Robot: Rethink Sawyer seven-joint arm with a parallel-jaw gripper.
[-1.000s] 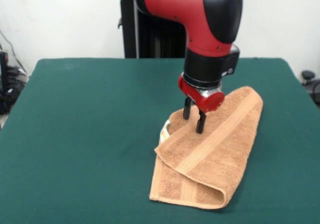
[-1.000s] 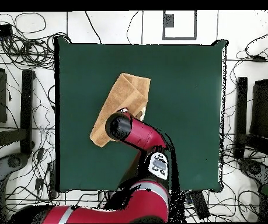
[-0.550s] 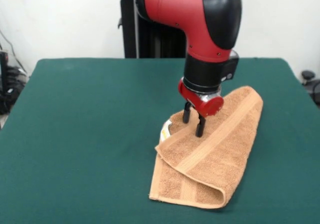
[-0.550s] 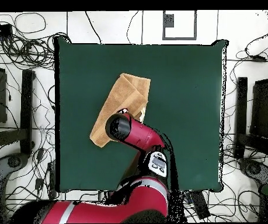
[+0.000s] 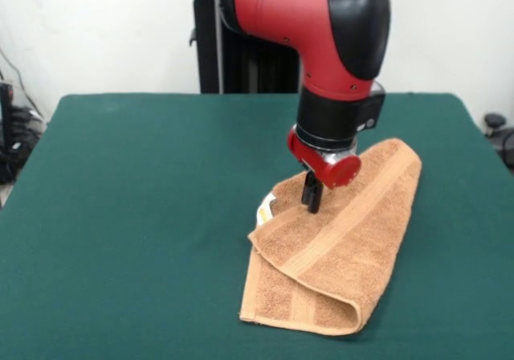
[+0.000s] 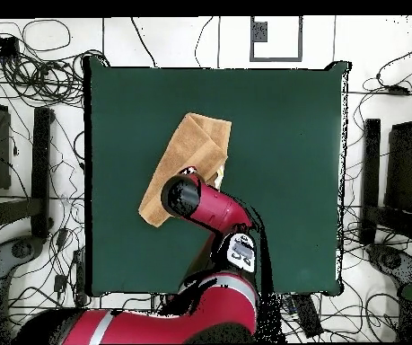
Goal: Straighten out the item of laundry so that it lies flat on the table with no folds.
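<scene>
Most of the job is left: towel (image 5: 345, 247) lies folded on table (image 5: 144, 199), approx 2 layers, w/ gripper (image 5: 311, 202) pinched closed on its upper fold.

We see a glossy red arm (image 5: 281, 10) with a rounded black cap, small dark screws, a black wrist collar, a red flange and two slim black fingers (image 5: 310, 193).
</scene>
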